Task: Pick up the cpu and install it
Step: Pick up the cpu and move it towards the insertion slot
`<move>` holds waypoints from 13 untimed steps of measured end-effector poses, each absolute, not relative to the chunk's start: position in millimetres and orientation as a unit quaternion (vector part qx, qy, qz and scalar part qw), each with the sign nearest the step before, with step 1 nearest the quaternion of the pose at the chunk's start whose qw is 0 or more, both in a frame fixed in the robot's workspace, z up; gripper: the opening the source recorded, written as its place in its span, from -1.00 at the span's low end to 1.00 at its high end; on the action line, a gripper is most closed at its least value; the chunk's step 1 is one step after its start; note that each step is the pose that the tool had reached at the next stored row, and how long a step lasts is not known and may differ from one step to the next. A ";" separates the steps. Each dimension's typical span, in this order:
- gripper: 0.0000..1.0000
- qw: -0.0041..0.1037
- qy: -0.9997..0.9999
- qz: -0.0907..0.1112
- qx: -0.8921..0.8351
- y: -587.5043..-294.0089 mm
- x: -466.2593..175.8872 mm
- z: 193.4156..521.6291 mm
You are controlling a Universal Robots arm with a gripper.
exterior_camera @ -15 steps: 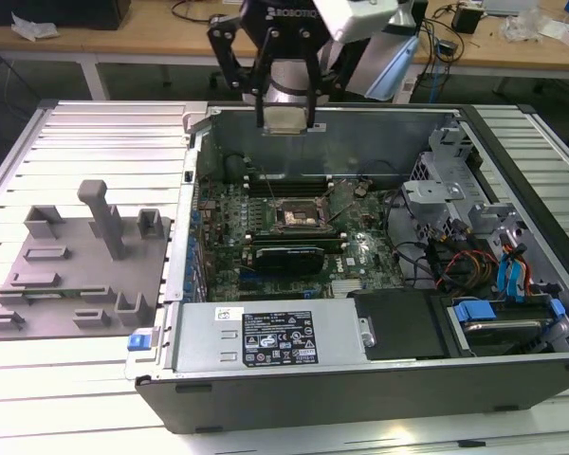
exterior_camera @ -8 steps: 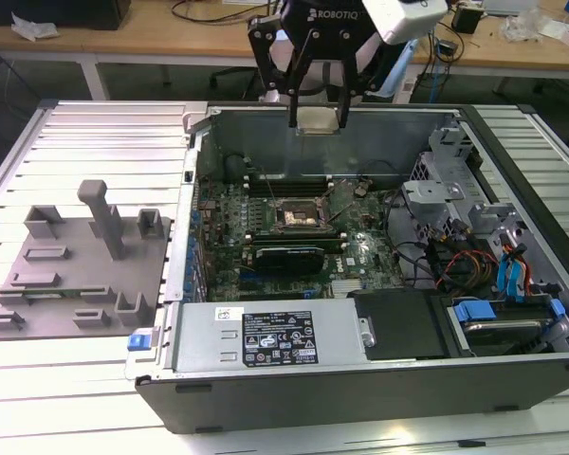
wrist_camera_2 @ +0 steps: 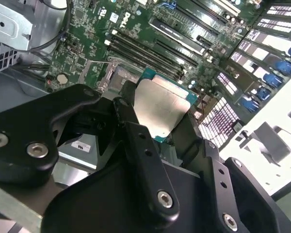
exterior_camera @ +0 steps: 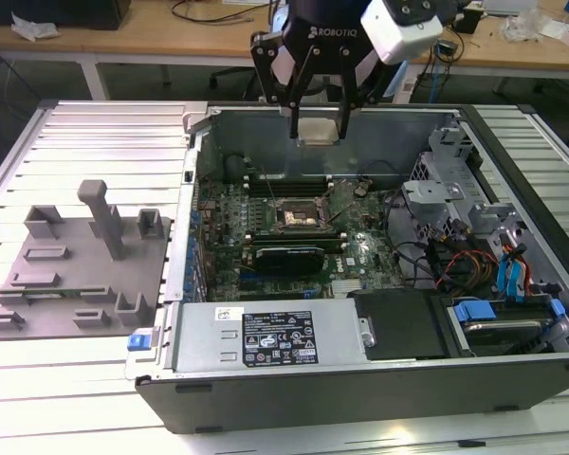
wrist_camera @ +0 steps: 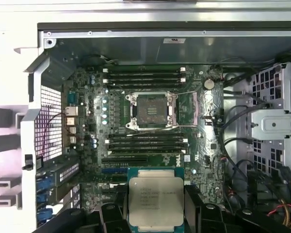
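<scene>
From my console I see the black two-fingered gripper clamped on the cpu, a small flat square chip with a pale silver-grey metal top. It hangs in the air above the open tower case of dark sheet metal, near the case's far wall in the exterior view and well clear of the board below. In the second wrist view the matte black fingers, straight bars dotted with small screw holes, press on two opposite edges of the cpu. Its brushed top looks smooth and dull, with a thin teal-green rim showing around it. In the first wrist view the cpu sits level, faint print across its face, and beyond it lies the green motherboard, a busy surface of fine solder points, small round capacitors and long black memory slots. Between those slots sits the dark square socket with a bright metal frame, its inner face uncovered and finely grained. The socket is lower and nearer the camera than the chip in the exterior view. Toward the exterior view's left, outside the case, a large grey plastic plate with blocky upright pegs rests on the white ribbed table. A silver boxy power supply with a dark label lines the case's near wall.
</scene>
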State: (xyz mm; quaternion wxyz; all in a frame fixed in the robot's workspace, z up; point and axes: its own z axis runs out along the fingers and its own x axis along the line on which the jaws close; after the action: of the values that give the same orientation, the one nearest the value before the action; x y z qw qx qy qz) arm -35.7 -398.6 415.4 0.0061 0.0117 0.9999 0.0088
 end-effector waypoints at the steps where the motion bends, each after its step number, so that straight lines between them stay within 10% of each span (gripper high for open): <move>1: 0.09 0.006 1.000 0.009 0.012 -398.6 -35.2 413.0; 13: 0.09 0.006 1.000 0.009 0.012 -398.6 -30.5 379.9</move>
State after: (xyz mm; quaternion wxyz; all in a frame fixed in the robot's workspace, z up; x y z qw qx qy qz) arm -30.5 -398.6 379.9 0.0061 0.0117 0.9999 0.0087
